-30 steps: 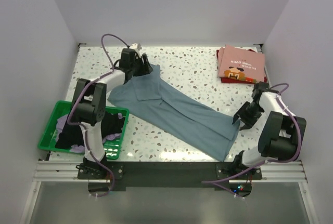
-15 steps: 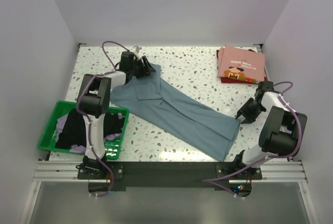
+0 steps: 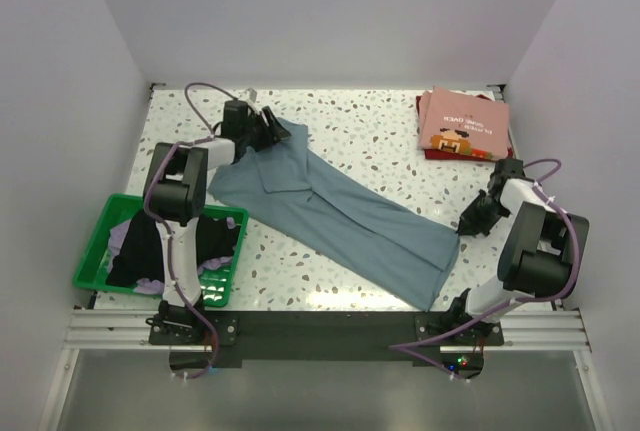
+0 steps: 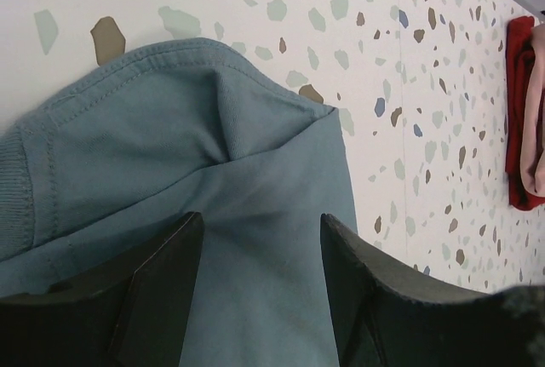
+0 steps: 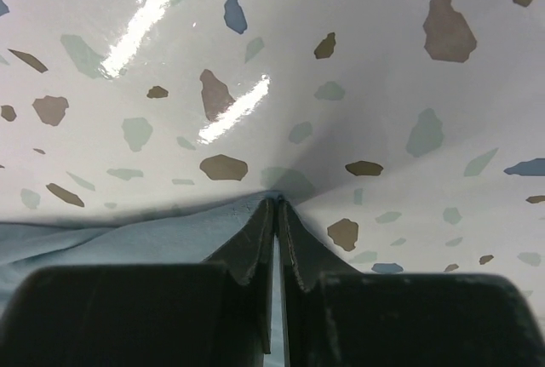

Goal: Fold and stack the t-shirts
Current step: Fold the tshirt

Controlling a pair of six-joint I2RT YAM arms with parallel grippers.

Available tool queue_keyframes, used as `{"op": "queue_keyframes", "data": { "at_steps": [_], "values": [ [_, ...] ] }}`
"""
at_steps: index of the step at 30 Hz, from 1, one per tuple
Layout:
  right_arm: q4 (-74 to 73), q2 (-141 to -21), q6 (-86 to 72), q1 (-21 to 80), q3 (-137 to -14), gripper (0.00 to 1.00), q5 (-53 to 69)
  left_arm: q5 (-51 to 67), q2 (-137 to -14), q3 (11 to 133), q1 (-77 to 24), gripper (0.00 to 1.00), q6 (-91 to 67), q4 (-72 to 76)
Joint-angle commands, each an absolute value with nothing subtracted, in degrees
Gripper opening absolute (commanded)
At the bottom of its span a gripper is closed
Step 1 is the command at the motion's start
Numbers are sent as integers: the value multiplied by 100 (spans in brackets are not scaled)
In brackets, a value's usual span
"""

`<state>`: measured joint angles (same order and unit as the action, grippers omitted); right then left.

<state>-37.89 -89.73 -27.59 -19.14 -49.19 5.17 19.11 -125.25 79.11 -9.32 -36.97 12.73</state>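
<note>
Blue shirt lies diagonal on the table, 10 to 4 o'clock. The right gripper is pinched tight on its hem corner, and the left gripper hangs half open over the collar end. I'd clamp left first, then lift both evenly.

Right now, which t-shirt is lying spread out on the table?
The grey-blue t-shirt, stretched diagonally across the middle. The pink t-shirt sits folded at the far right; other shirts are bunched in the green basket.
</note>
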Motion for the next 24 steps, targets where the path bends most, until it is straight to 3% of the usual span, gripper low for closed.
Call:
{"op": "queue_keyframes", "data": {
  "at_steps": [1, 11, 24],
  "values": [
    [-3928, -8755, -2777, -1934, -5001, 4, 106, 1486, -12498, 7621, -800, 63, -3788, 1151],
    [-4975, -7647, -3410, -1934, -4993, 1, -747, 1063, -12331, 7383, -773, 63, -4017, 1011],
    [-4676, -8463, -3349, -1934, -5282, 0, -1045, 1160, -12217, 7524, -782, 65, -3876, 844]
  ]
}}
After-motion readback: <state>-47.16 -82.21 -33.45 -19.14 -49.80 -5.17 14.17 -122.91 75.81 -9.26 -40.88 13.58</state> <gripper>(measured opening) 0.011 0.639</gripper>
